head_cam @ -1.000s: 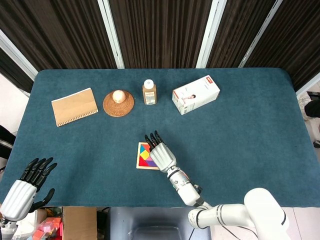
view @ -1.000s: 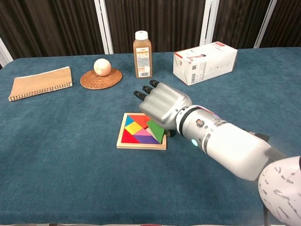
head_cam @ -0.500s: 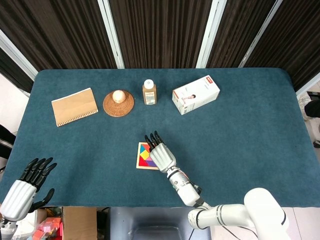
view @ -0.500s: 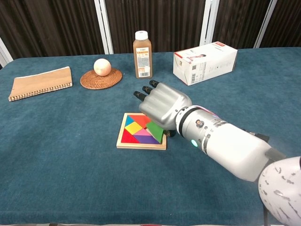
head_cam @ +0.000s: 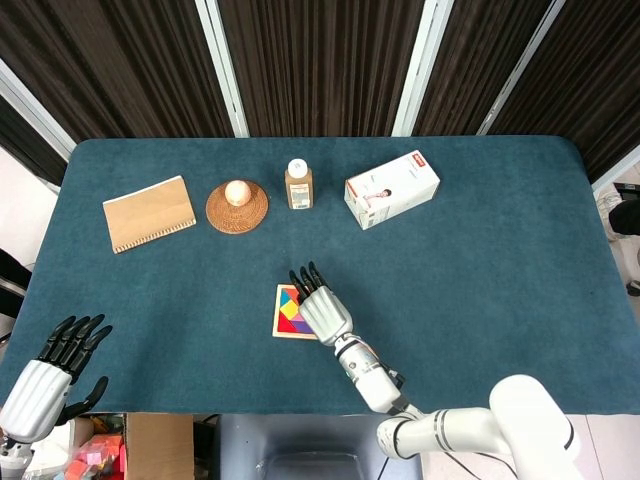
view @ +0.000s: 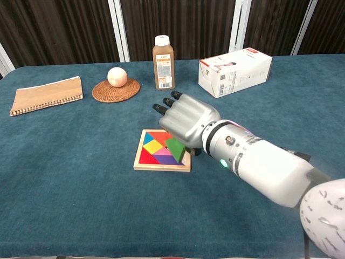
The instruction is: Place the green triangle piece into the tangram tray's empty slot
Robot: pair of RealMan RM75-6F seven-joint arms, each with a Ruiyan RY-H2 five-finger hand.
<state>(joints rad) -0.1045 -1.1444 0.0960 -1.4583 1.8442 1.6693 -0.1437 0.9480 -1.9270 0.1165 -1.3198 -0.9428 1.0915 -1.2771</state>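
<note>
Green triangle piece [view: 176, 149]: tilted over the right-hand part of the tangram tray [view: 144, 163], one edge raised, not yet flat in its slot; carried under the right robot hand [view: 186, 123], apparently pinched from below, though the contact itself hidden by the palm. Held at a slant presumably to drop one corner into the gap first and let the rest follow. Tangram tray: square wooden frame, flat on the blue worktop [view: 70, 189], near the front centre; contents red, yellow, orange, purple and blue pieces seated flush, with the remaining opening on the right side covered by the triangle and the robot hand, so its exact outline not legible. Right robot hand: palm down over the tray's right edge, fingers reaching past the tray's far side, grasping the triangle. Left robot hand [head_cam: 48, 376]: at the front left corner of the worktop, well apart from the tray, fingers spread, holding nothing. Woven coaster [view: 115, 90]: far left-centre, bearing a pale ball [view: 117, 76]. Brown bottle [view: 163, 55]: upright, white cap, just right of the coaster. White carton [view: 235, 71]: lying on its long side, right of the bottle. Spiral notebook [view: 46, 94]: closed, far left. Task judged near completion; seating and release outstanding.
</note>
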